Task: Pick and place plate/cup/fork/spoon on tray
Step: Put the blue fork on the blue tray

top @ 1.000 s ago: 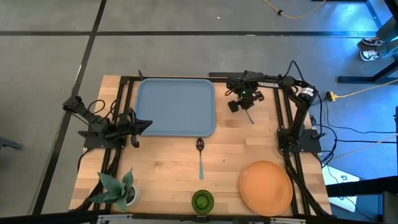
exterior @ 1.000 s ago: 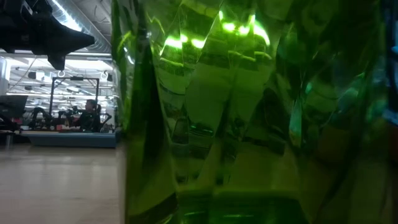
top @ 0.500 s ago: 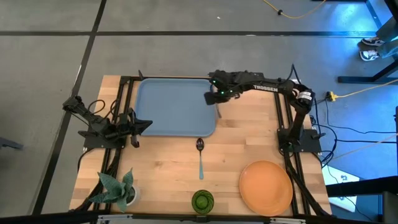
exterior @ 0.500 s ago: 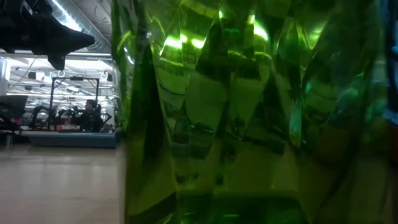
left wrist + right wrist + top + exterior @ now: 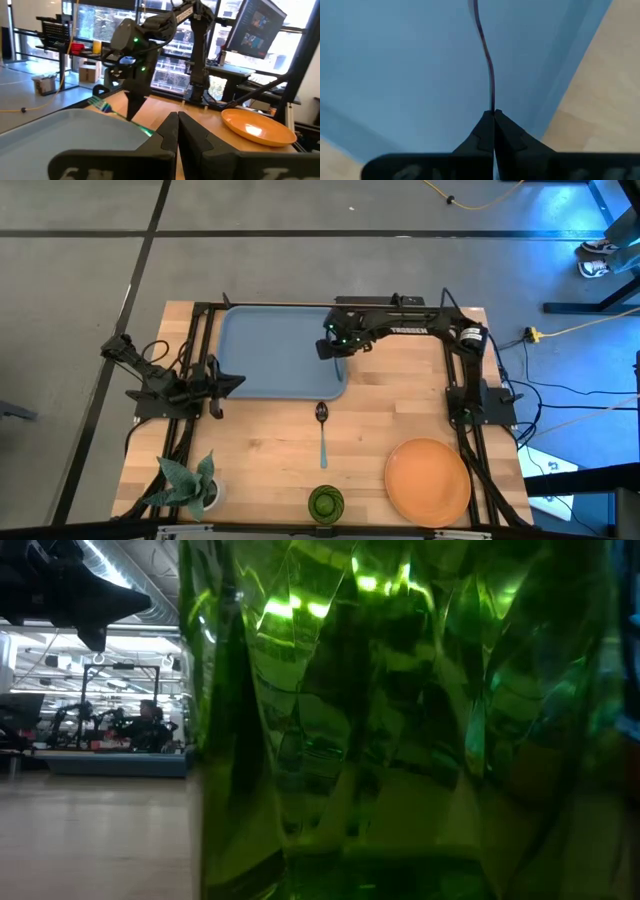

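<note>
My right gripper (image 5: 330,346) is shut on the fork (image 5: 487,60) low over the right part of the blue-grey tray (image 5: 270,350). The fork also shows in the left wrist view (image 5: 102,106), tines away from the fingers. My left gripper (image 5: 177,125) is shut and empty, parked at the tray's left side (image 5: 222,380). The spoon (image 5: 322,432) lies on the table just near of the tray. The green cup (image 5: 325,502) stands at the near edge and fills the low view (image 5: 400,740). The orange plate (image 5: 428,480) lies at the near right. My right gripper pinches the fork's handle (image 5: 492,107) between its two fingertips, coming from above and pointing down. The fork shows edge-on and sticks out sideways from the fingers, about level, close over the tray floor. I cannot tell whether it touches the tray.
A leafy plant in a white pot (image 5: 190,485) stands at the near left corner. Black frame rails (image 5: 455,370) run along the table's left, right and far sides. Bare wood lies between the tray and the plate.
My right gripper has gone toward the table's left edge with the fork, from the bare wood right of the tray to over the tray's right part. It has stayed shut on the fork.
</note>
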